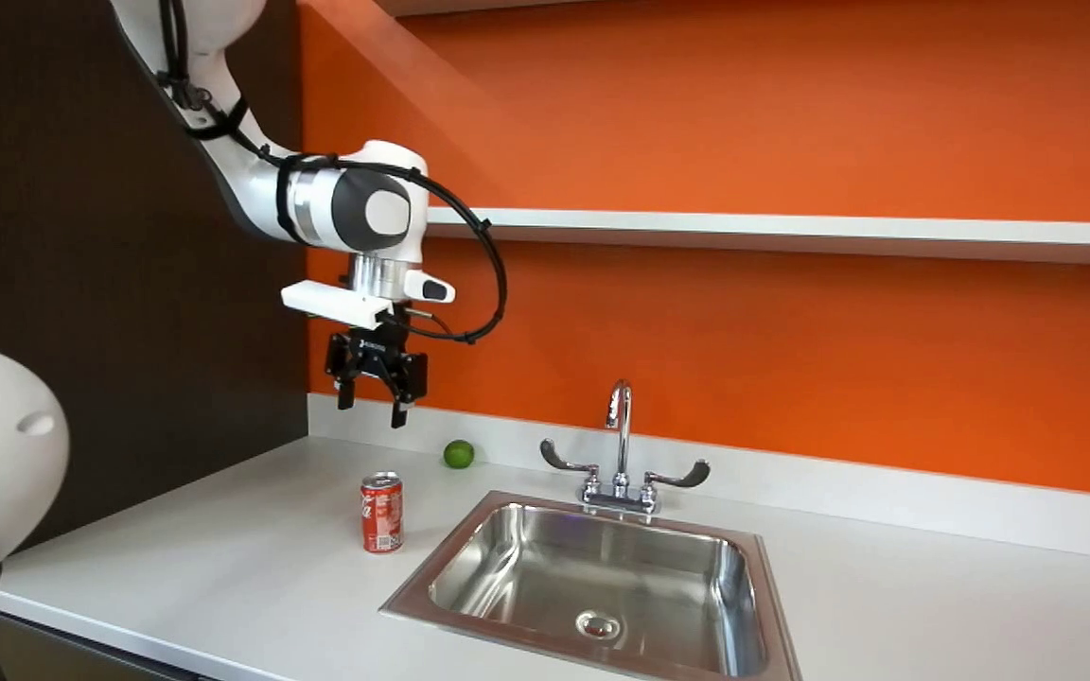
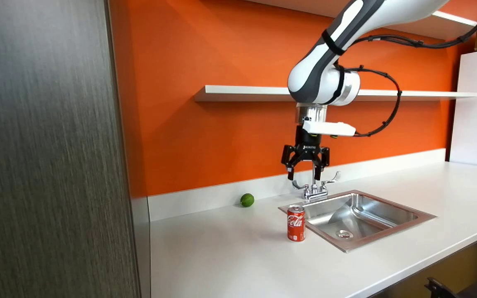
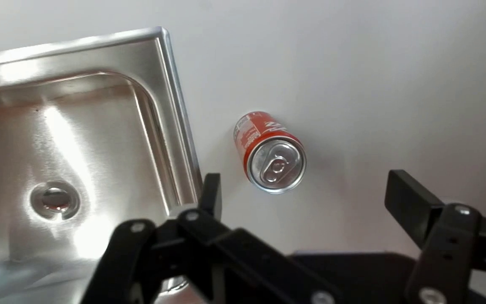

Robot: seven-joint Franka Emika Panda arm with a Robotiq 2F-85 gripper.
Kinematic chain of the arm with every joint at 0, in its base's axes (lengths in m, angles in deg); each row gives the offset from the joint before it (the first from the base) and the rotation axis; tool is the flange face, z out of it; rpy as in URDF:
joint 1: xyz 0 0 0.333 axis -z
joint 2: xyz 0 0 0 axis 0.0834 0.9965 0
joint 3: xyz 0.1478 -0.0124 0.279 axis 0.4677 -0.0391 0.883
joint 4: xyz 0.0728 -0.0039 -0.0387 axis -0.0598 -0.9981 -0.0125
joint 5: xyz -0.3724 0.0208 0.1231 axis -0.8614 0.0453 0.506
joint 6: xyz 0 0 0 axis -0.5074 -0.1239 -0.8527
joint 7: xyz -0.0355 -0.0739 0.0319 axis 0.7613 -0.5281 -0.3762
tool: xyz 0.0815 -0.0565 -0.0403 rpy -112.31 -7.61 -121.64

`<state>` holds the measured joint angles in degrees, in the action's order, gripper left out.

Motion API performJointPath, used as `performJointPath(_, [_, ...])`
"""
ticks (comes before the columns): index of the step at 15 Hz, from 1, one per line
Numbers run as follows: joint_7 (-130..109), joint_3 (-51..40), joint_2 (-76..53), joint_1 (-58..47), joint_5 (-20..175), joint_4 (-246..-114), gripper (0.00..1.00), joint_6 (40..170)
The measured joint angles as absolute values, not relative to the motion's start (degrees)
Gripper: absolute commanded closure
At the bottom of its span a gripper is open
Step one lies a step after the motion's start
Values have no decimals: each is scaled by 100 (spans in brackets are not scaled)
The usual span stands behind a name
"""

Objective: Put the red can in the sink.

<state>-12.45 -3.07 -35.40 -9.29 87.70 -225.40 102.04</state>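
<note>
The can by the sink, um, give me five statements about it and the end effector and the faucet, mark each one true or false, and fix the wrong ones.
1. The can stands upright on the counter, outside the sink. True.
2. The can's top is red. False: it is silvery.
3. The end effector is open and higher than the can. True.
4. The end effector is touching the can. False: a gap separates them.
5. The faucet is two-handled. True.
</note>
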Motion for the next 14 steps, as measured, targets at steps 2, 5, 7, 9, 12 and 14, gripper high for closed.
performJointPath(2, [-1041, -269, -3329, -929, 8553, -22502, 0, 10282])
performJointPath(5, [-953, -240, -2994, -929, 8409, -22400, 0, 10307])
performJointPath(7, [-950, -215, -2782, -929, 8377, -22319, 0, 10308])
performJointPath(9, [-950, -193, -2587, -931, 8376, -22235, 0, 10308])
performJointPath(12, [-957, -176, -2306, -931, 8376, -22089, 0, 10308])
performJointPath(14, [-963, -168, -2118, -931, 8376, -21978, 0, 10308])
